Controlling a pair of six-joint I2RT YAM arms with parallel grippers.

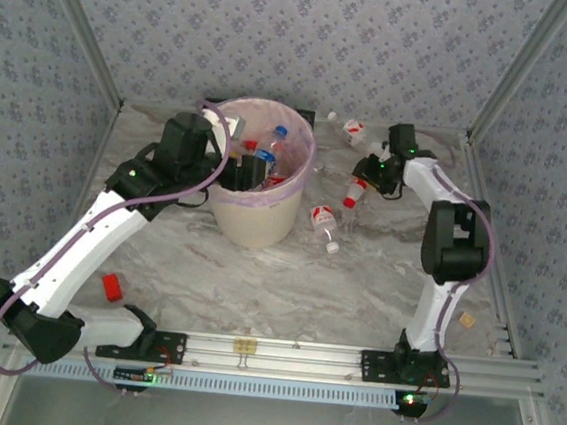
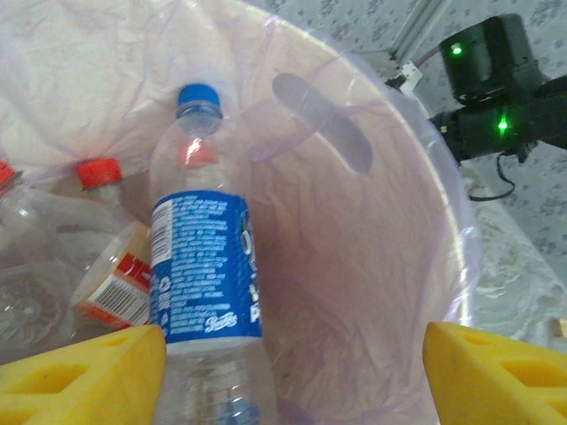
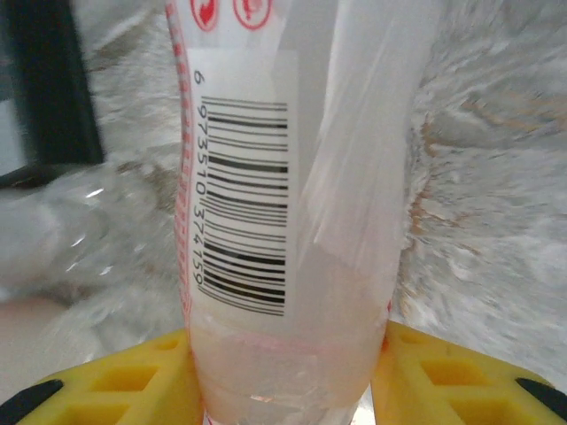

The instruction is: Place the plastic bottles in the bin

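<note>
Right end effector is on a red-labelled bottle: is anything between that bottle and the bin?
Nothing on the table lies between the red-labelled bottle and the bin; a loose bottle lies just off that line. The left end effector hangs open in the left part of the bin's mouth.

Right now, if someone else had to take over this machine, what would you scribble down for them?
Left claw: open inside the bin, over a blue-labelled bottle it is not gripping.
Right claw: clamped on a red-labelled bottle, right of the bin.
Done: several bottles in the bin.
Left: the clamped one, a white-capped bottle beside the bin, another bottle by the far wall.
</note>
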